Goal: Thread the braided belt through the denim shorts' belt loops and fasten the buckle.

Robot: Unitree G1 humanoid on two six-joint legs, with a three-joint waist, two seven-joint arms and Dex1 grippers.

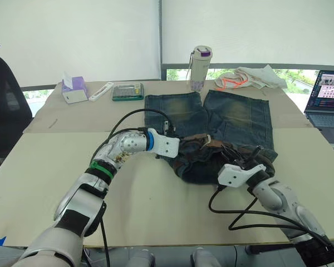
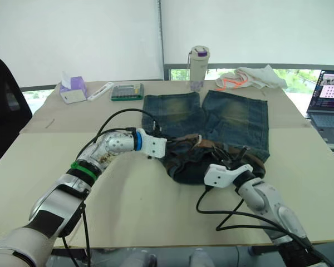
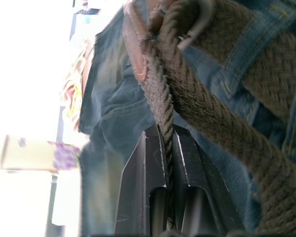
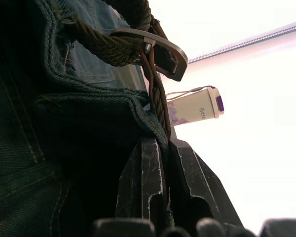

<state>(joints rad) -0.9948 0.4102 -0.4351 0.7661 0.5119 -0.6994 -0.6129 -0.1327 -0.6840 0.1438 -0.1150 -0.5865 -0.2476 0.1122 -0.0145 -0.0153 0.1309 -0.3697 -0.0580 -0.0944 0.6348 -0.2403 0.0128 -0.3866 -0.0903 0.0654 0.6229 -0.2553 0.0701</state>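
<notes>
The denim shorts [image 1: 234, 114] lie on the table with legs pointing away and the waistband bunched up nearest me. The braided belt [image 1: 211, 146] runs along that waistband. My left gripper [image 3: 166, 133] sits at the waistband's left end, shut on a stretch of the brown braid. A denim belt loop [image 3: 239, 49] crosses the braid close to it. My right gripper [image 4: 160, 143] is at the waistband's right side, shut on the braid beside a fold of denim. The silvery buckle [image 4: 158, 44] hangs just beyond its fingertips.
At the far edge stand a white bottle [image 1: 200, 68], a white cloth with orange cord [image 1: 247, 78], a green box [image 1: 128, 92] and a tissue box [image 1: 73, 89]. A laptop [image 1: 327, 97] sits at the right, a black chair [image 1: 3, 105] at the left.
</notes>
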